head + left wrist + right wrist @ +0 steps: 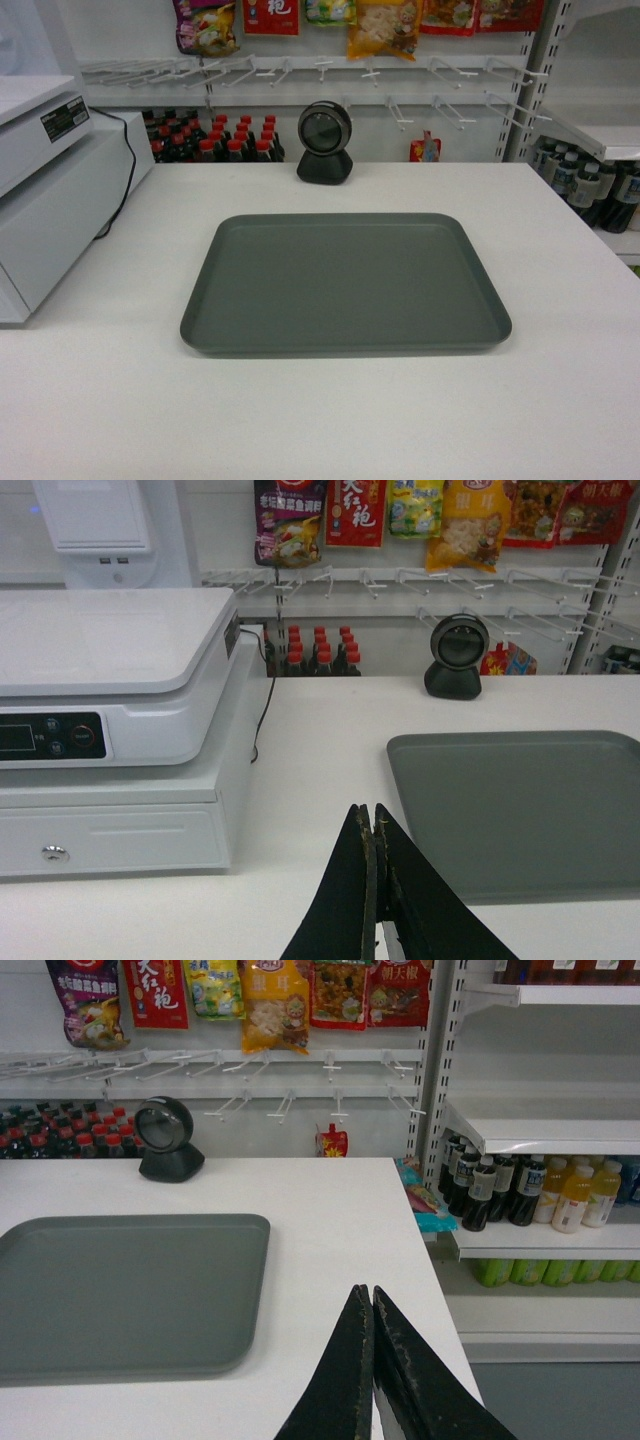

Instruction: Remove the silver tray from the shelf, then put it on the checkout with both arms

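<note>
The silver tray (345, 283) lies flat and bare on the white checkout (560, 400), in the middle of the head view. Neither arm shows in the head view. In the left wrist view my left gripper (368, 812) is shut with nothing in it, above the counter just left of the tray (530, 810). In the right wrist view my right gripper (368, 1294) is shut and empty too, over the counter (340, 1250) to the right of the tray (120, 1295). A white shelf (545, 1135) stands at the right above drink bottles.
A white register machine (110, 730) with a black cable sits at the counter's left. A black round scanner (324, 141) stands behind the tray. Snack bags hang on hooks (300, 70) at the back, dark sauce bottles (215, 140) below. The counter's right edge (445, 1300) drops to the floor.
</note>
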You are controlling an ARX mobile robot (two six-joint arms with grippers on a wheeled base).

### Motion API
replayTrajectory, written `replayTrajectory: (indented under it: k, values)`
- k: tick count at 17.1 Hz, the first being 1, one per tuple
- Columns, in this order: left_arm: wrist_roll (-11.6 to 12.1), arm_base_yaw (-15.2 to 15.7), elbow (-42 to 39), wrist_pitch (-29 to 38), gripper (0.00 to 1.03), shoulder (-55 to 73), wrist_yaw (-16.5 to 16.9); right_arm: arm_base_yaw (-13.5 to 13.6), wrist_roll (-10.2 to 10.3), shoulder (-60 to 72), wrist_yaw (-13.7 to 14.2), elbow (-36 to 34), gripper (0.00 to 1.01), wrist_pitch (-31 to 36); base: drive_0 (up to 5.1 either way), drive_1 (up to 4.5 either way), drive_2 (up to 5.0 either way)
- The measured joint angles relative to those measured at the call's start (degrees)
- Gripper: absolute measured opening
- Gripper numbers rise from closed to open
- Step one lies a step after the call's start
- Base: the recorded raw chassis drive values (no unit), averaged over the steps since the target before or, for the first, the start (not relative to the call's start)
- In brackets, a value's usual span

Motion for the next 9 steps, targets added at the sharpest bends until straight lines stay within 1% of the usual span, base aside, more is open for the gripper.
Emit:
replayTrajectory:
  k: [3,9]
  values:
    - [0.0,0.0,0.0,-5.25,0.01,-5.53,0.0,0.0,0.0,-6.16,0.0,-0.02,0.02,-5.62,0.0,0.0,0.0]
    - [0.0,0.0,0.0,-8.63,0.01,-9.14,0.0,0.0,0.0,-10.29,0.0,-0.04,0.02,-9.42,0.0,0.0,0.0]
